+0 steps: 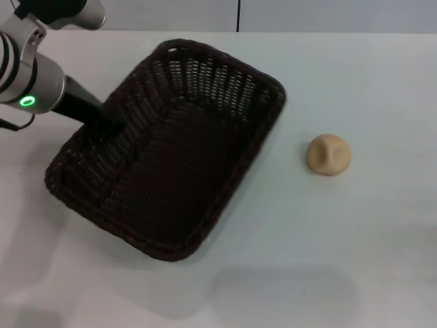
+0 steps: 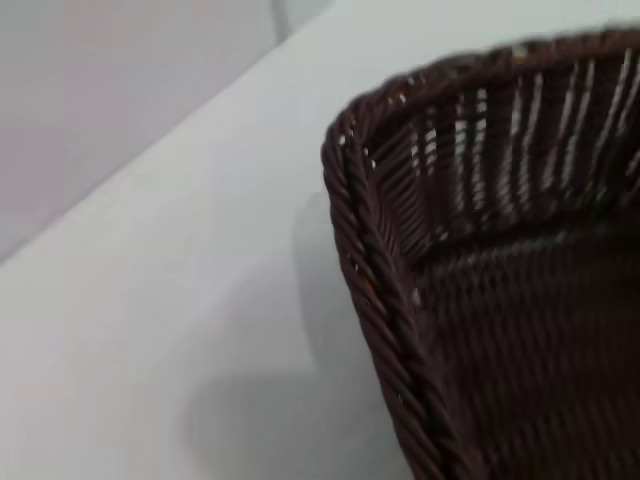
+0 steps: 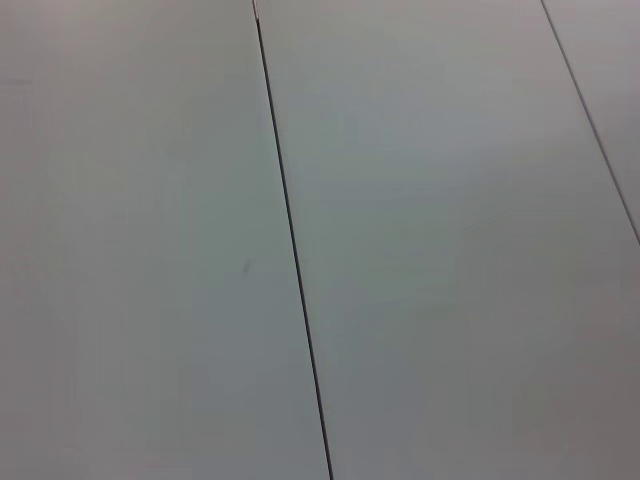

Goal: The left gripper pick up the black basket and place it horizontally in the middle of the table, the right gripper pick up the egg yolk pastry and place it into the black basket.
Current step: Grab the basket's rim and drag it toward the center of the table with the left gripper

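Note:
The black basket (image 1: 174,157) lies at an angle on the left half of the white table (image 1: 355,232), its long side running from near left to far right. My left gripper (image 1: 102,120) reaches in from the upper left and is shut on the basket's left rim. The left wrist view shows a corner of the basket's rolled rim (image 2: 372,250) with a shadow on the table beside it. The egg yolk pastry (image 1: 328,154) sits alone on the table to the right of the basket, dented face towards me. My right gripper is out of view.
The table's far edge (image 1: 328,31) meets a grey wall with a dark vertical seam (image 1: 238,15). The right wrist view shows only flat grey panels with a thin dark seam (image 3: 290,240). A soft shadow (image 1: 287,294) lies on the near table.

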Available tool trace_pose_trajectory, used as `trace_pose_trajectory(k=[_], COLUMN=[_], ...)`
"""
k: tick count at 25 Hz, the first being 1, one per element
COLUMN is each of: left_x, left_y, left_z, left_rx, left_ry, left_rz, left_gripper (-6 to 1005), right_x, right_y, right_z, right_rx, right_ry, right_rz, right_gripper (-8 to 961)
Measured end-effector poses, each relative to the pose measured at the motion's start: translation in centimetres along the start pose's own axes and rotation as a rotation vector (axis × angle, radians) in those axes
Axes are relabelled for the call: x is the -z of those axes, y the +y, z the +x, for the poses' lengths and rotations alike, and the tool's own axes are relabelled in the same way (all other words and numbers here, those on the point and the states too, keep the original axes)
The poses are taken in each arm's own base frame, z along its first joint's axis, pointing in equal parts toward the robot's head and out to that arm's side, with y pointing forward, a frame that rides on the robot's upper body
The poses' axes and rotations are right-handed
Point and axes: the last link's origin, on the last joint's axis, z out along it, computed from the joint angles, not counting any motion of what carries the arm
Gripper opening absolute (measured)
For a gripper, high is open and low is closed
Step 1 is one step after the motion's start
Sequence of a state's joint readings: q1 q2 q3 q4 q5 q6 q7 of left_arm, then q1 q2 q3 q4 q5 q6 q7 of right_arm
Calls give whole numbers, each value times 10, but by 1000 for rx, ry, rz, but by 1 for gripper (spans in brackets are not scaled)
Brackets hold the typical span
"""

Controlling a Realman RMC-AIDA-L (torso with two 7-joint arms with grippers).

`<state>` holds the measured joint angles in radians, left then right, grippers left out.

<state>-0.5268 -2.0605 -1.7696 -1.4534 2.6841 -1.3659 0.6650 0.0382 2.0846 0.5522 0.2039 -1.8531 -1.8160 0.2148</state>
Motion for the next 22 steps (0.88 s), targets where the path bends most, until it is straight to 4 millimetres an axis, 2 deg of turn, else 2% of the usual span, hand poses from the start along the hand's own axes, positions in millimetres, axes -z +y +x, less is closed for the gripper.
trace_pose_trajectory(k=[11, 22], left_x=[25, 41], left_y=[-10, -3], left_z=[36, 63], left_rx=[-129, -241], left_ry=[114, 157], left_rz=[-65, -124], left_gripper=[256, 203], right_x=[3, 3], right_y=[1, 1], right_z=[-6, -8], right_rx=[-2, -4], right_ry=[-36, -53], right_rz=[-1, -3], right_gripper=[846, 845])
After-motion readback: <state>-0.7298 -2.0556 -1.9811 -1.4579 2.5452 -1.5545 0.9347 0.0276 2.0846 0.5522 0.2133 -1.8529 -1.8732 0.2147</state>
